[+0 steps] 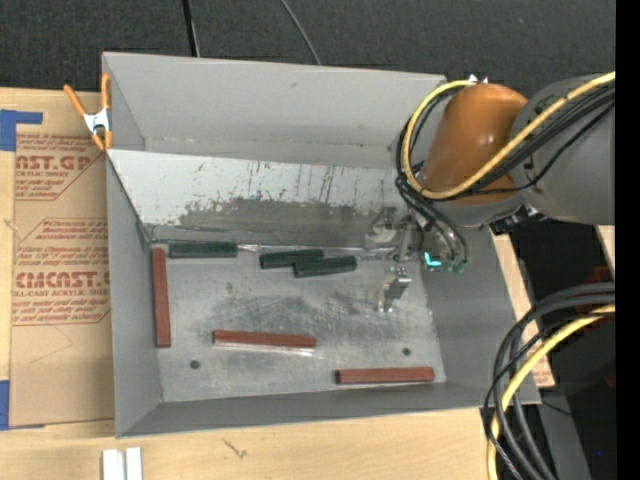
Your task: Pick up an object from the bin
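Camera view, grey bin [250,98] seen from above, claw [392,293] hung low at the right side over bare floor, how far it is opened cannot be told, dark green bar [335,265] laid just left of it, red-brown bar [385,375] laid near the front wall

A dark grey, speckled floor [400,8] fills the far side of the scene, evenly lit and without strong shadows. Two lines cross it: a thick black cable [186,13] and a thinner cable [292,20] that curves to the right. On the near side runs a pale wooden table [300,443] with fine grain, and a small white piece [120,460] lies at its left end.
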Tool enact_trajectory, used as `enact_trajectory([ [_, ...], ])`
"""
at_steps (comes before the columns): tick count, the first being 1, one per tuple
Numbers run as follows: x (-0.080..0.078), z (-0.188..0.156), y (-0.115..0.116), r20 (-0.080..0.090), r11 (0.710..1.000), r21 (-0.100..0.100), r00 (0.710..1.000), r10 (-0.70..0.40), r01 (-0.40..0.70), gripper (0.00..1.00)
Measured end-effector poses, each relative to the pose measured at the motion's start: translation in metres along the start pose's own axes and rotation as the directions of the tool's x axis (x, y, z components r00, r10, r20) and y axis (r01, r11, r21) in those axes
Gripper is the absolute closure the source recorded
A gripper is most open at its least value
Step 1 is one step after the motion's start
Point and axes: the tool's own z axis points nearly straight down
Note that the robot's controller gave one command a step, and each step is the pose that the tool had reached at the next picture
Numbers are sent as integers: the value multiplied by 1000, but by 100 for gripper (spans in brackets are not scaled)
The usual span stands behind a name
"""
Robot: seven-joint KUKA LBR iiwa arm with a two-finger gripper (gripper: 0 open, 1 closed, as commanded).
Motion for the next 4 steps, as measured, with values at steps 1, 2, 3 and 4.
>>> enact_trajectory([
  [1,-2,-4,0,7,1000,1,1000,0,0,0],
  [2,-9,57,38,12,993,-2,993,118,-118,100],
  [3,-9,57,38,12,993,-2,993,118,-118,100],
  [4,10,-73,44,8,993,-1,993,117,-117,100],
])
